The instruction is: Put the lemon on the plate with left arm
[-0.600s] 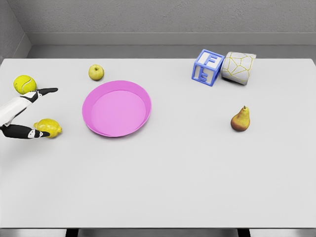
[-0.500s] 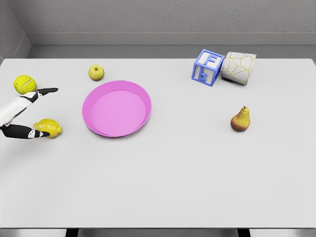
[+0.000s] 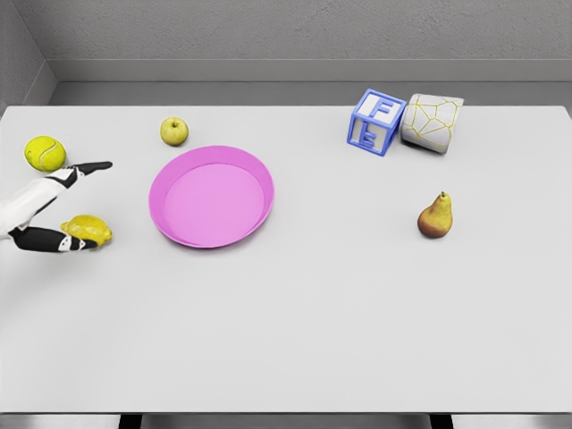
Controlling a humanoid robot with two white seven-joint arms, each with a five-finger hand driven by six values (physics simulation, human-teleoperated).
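Left hand: the white and black five-finger left hand enters at the left edge of the table; one finger points straight out to the right, a dark lower finger lies along the near side of the lemon, touching it; the fingers are spread, not closed round the fruit, and nothing is lifted
Lemon: the small yellow lemon lies on the tabletop at the far left, left of the plate and apart from it
Plate: the round pink shallow plate sits left of the table's middle with nothing in it
Tennis ball: the yellow-green tennis ball rests near the left edge, behind the hand and just beside the outstretched finger
Apple: the small yellow-green apple stands behind the plate, near its far rim
Block: the blue and white letter cube sits at the far right part of the table
Cup: the white cylinder with yellow crack lines lies on its side, touching the cube's right side
Pear: the brown-yellow pear stands upright on the right, well apart from the plate
Table: the flat white table carries all of it
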